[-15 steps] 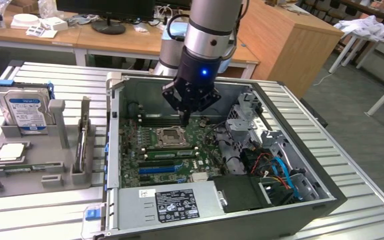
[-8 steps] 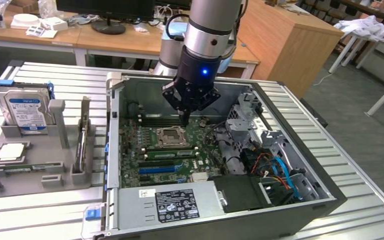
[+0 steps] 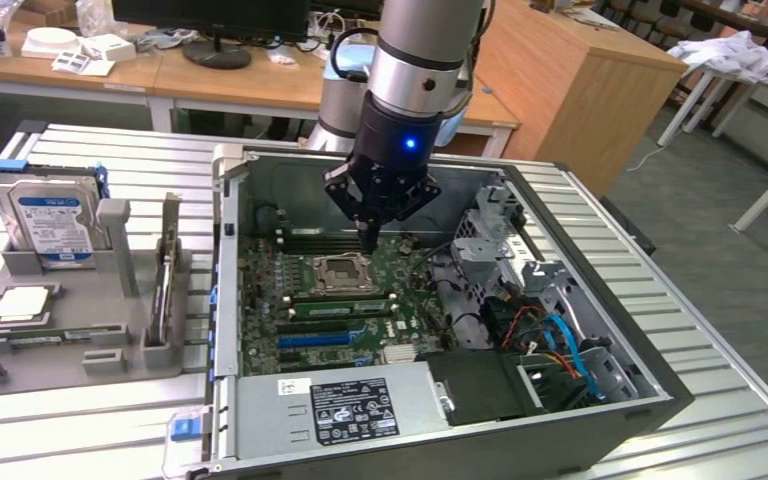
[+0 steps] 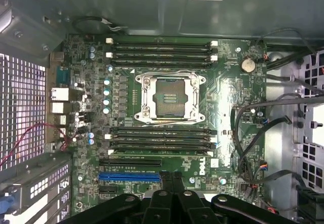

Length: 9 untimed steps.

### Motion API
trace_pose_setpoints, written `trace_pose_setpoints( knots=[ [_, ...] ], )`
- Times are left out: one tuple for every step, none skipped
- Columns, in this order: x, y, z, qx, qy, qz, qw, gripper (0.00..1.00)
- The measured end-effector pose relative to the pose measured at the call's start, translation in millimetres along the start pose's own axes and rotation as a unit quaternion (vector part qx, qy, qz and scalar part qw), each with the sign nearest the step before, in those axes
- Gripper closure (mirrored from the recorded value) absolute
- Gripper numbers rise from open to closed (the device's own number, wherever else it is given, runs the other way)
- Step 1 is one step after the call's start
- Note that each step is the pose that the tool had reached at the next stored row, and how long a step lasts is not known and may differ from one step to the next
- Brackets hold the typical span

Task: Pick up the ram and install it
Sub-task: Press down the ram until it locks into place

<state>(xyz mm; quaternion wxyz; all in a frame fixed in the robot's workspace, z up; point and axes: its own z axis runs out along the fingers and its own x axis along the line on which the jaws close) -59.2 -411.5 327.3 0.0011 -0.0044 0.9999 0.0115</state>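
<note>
**Shut gripper over motherboard, ram in slot bank by socket**

Black metal gripper (image 3: 368,238) hanging inside open grey steel case (image 3: 651,400), fingers pressed together, nothing between them. In the wrist view, gripper (image 4: 172,177) seen as two dark blunt fingers touching side by side. Tips well above green motherboard (image 3: 418,262), near square silver CPU socket (image 3: 341,270); no contact with board.

Ram (image 3: 339,308): long, narrow, flat green strip with small dark chips, standing on edge in the slot bank just beside the socket, on the side toward the power supply (image 3: 357,405). Well apart from the fingers. Seated fully or not: cannot tell.

Long black plastic slots (image 4: 159,52) with white end clips on the far side of the socket (image 4: 169,96). Blue plastic slot (image 4: 129,175) and shorter black one below the near bank. Tangled black, blue and orange cables (image 3: 558,340) at the exterior view's right of the case.

Grey moulded tray (image 3: 37,375) on ribbed metal table (image 3: 704,300) at the exterior view's left, with blue-labelled silver hard drive (image 3: 51,215) upright in it.
</note>
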Motion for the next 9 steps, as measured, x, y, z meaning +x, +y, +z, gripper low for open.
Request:
trace_pose_setpoints(
  knots=[
    [0.0, 0.0, 0.0, 0.0, 0.0001, -0.002, 1.0, 0.89],
    [0.0, 0.0, 0.0, 0.0, 0.0001, -0.004, 1.0, 0.89],
    [0.0, 0.0, 0.0, 0.0, 0.0001, -0.005, 1.0, 0.89],
    [0.0, 0.0, 0.0, 0.0, 0.0001, -0.006, 1.0, 0.89],
    [0.0, 0.0, 0.0, 0.0, 0.0001, -0.006, 1.0, 0.89],
    [0.0, 0.0, 0.0, 0.0, 0.0002, -0.006, 1.0, 0.89],
    [0.0, 0.0, 0.0, 0.0, 0.0001, -0.006, 1.0, 0.89],
    [0.0, 0.0, 0.0, 0.0, 0.0001, -0.006, 1.0, 0.89],
    [0.0, 0.0, 0.0, 0.0, 0.0001, -0.006, 1.0, 0.89]
  ],
)
